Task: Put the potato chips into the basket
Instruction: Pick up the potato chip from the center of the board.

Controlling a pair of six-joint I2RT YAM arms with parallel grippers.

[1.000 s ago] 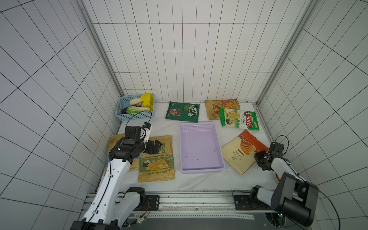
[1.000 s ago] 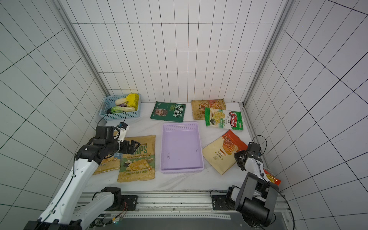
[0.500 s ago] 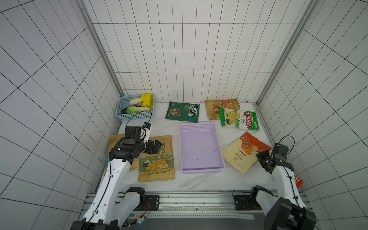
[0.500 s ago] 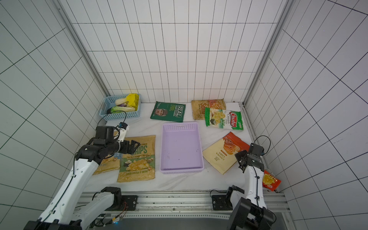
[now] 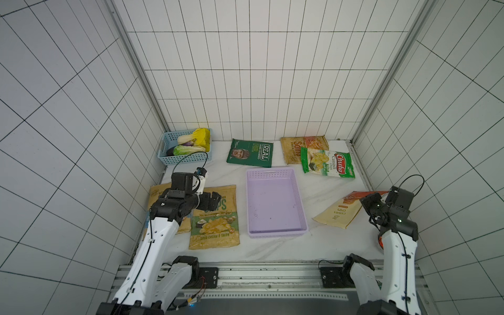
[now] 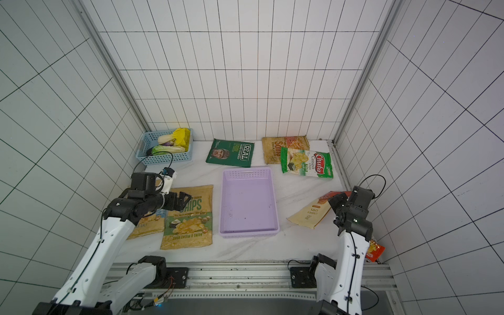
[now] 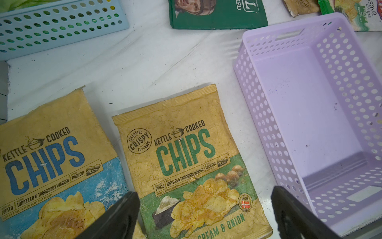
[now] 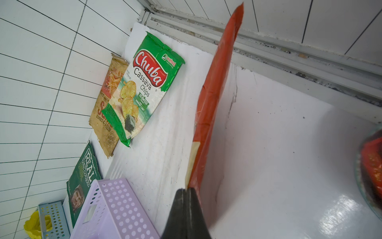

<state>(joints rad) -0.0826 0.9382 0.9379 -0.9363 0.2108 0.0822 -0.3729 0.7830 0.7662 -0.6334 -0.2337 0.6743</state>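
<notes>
- Pinching one edge of the flat cream-and-orange plastic cassava bag (image 8: 215, 93) with the tight-clamped right gripper (image 8: 187, 189), likely for lifting.
- Hovering the left gripper (image 7: 203, 190), spread wide and empty, over the flat tan chips bag (image 7: 186, 144), likely next.

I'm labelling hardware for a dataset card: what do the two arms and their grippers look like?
The left arm and the right arm have white tubular links and black joint housings. A thin black cable loops above each wrist. The left gripper and right gripper are matte black, and each has tapered fingers.
</notes>
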